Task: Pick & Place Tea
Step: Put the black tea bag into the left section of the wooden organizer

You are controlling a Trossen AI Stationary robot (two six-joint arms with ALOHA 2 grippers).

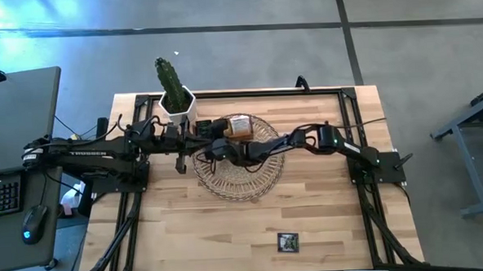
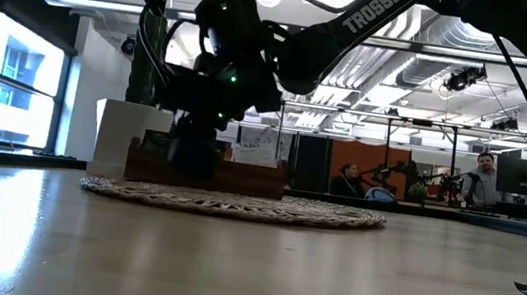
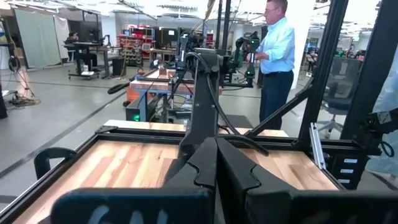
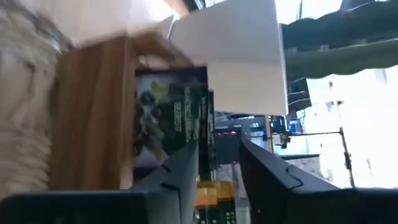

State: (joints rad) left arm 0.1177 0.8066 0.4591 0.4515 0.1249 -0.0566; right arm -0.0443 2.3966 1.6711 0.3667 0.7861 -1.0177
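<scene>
I am working over a pale wooden plank table (image 1: 229, 226) with a black frame along its edges, standing on a grey concrete floor. In the low view the room behind is an open office with exposed ducts, big windows and seated people. The left wrist view looks across the table to a standing person in a light blue shirt (image 3: 277, 56).

A round woven wicker mat (image 1: 239, 180) lies just past the table's centre toward 12 o'clock. On its 12 o'clock edge sits a brown wooden compartment box (image 1: 234, 126). A white angular pot with a green cactus (image 1: 174, 93) stands at the mat's 10 o'clock. One dark square sachet (image 1: 288, 242) lies alone near the table's 6 o'clock edge, well apart from the mat.

The right gripper (image 1: 212, 150) reaches in from 3 o'clock to the box. Its wrist view shows the box's inside: dark purple-black tea sachets (image 4: 163, 118) standing upright in a compartment, yellow-orange ones (image 4: 208, 196) beside them, and the two fingers (image 4: 180, 177) spread apart astride the dark packets, not clamped on them.

The left gripper (image 1: 180, 160) hangs at the mat's 9 o'clock edge; its wrist view shows the fingers (image 3: 205, 168) pressed closed, empty.
</scene>
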